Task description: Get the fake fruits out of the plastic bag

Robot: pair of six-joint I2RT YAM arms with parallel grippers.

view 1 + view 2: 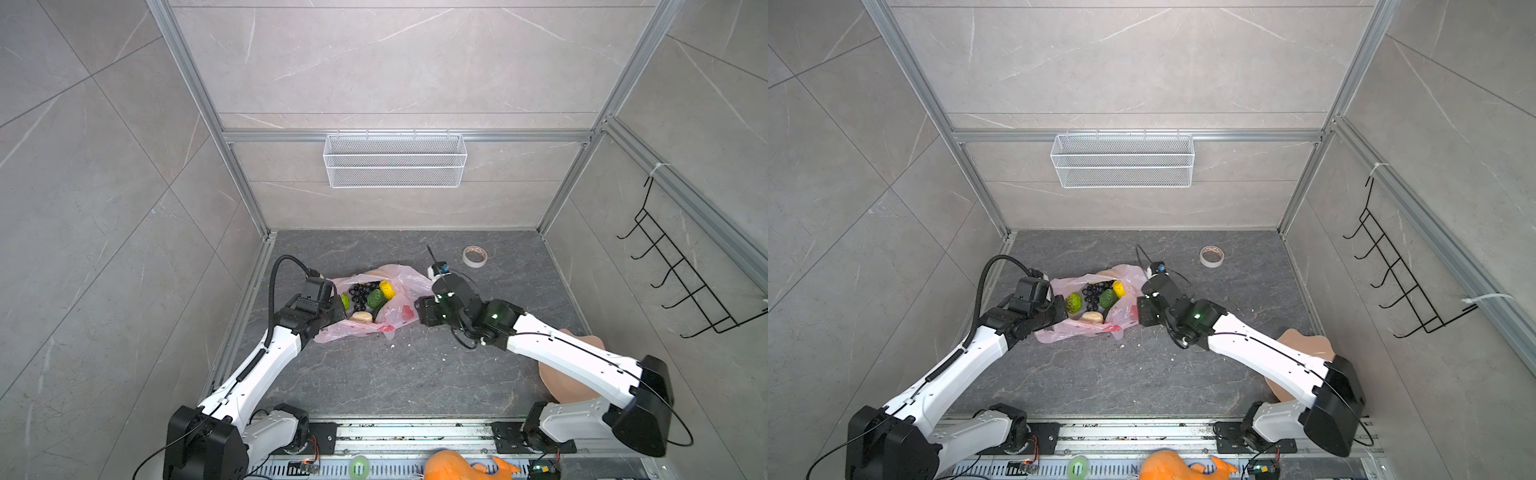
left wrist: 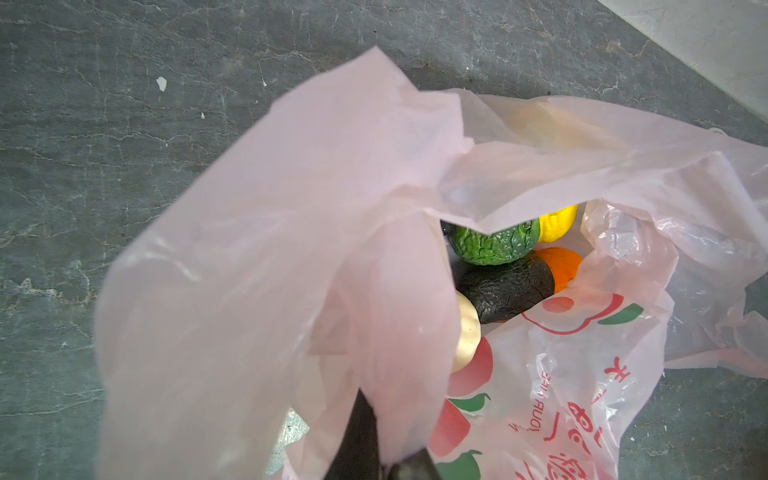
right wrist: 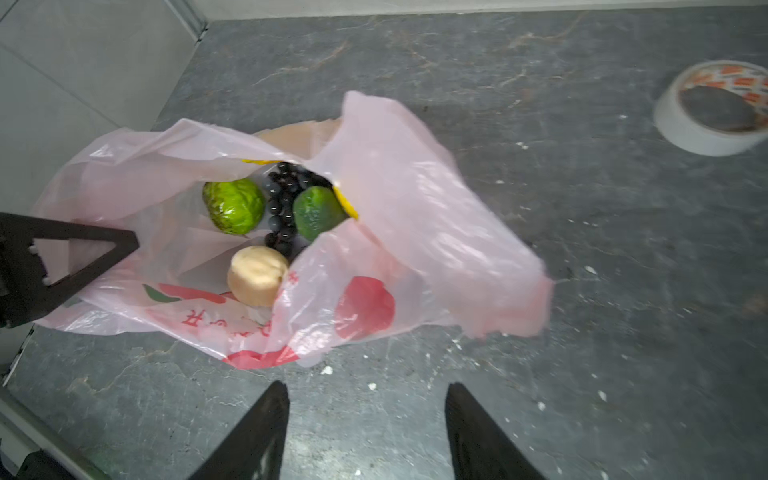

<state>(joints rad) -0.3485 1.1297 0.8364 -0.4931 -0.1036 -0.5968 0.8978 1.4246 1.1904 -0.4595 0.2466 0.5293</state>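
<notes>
On the tabletop we see the plastic bag open, the fake fruits inside; our left gripper clamps its rim, our right gripper hangs nearby, jaws apart.

Left arm: stretched from the near left corner of the tabletop toward its middle, wrist turned inward.
Left gripper: jaws closed, a fold of the plastic bag pinched between them.
Right arm: stretched from the near right corner, forearm angled inward.
Right gripper: jaws set apart, empty, pointed down at the tabletop.
</notes>
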